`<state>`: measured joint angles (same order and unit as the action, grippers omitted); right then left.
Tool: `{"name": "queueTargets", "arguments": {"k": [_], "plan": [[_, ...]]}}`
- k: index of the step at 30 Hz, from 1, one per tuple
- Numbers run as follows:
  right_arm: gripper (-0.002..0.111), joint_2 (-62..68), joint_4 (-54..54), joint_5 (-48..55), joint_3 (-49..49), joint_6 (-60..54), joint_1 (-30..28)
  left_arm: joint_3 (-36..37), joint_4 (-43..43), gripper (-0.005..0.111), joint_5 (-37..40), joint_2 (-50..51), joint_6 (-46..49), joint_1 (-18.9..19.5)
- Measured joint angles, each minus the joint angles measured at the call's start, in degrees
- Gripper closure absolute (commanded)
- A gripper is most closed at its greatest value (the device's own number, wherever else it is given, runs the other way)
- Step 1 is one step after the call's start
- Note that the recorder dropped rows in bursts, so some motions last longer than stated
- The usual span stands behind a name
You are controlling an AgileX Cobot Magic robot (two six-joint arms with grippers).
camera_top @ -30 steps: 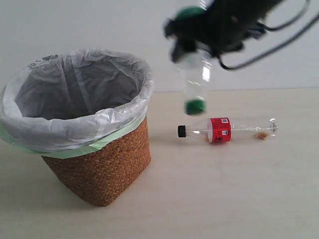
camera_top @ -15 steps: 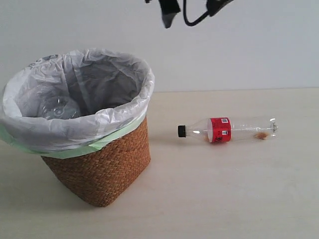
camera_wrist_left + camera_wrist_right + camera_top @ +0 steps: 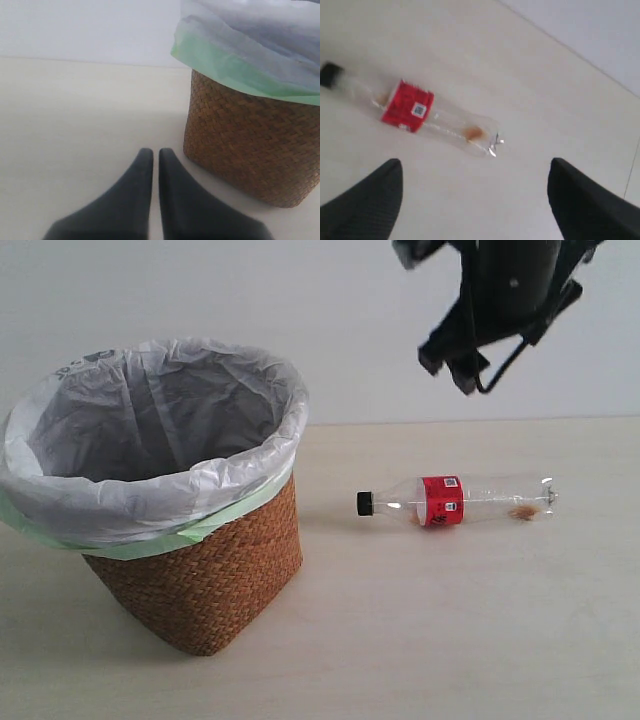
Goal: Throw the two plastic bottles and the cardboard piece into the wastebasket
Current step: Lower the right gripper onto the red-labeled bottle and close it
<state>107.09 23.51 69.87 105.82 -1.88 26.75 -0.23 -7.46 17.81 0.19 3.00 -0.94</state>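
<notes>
The slim clear bottle with a red label and black cap lies on its side on the table, cap toward the wicker wastebasket. High above it my right gripper hangs open and empty. The wastebasket's white bag lining hides its inside; the green-capped bottle and the cardboard piece are out of sight. Above the table beside the basket, my left gripper is shut with nothing in it; the exterior view does not show it.
The pale wooden table stretches in front of and to the right of the basket. A plain white wall stands behind. Black cables hang by the right arm.
The right gripper held the green-capped bottle cap-down above the table, let it fall into the wastebasket, and now hangs open to the right, above the red-label bottle.
</notes>
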Motion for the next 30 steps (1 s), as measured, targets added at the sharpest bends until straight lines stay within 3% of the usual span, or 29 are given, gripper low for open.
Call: {"name": "queueTargets", "arguments": {"k": [9, 30], "plan": [[0.037, 7.6, -0.2, -2.0, -7.9, -16.5, -0.9, 0.0, 0.0, 0.103, 0.0, 0.0, 0.0, 0.0], [0.037, 19.5, 0.7, -15.5, -8.0, -23.6, -0.9, 0.0, 0.0, 0.103, 0.0, 0.0, 0.0, 0.0]]}}
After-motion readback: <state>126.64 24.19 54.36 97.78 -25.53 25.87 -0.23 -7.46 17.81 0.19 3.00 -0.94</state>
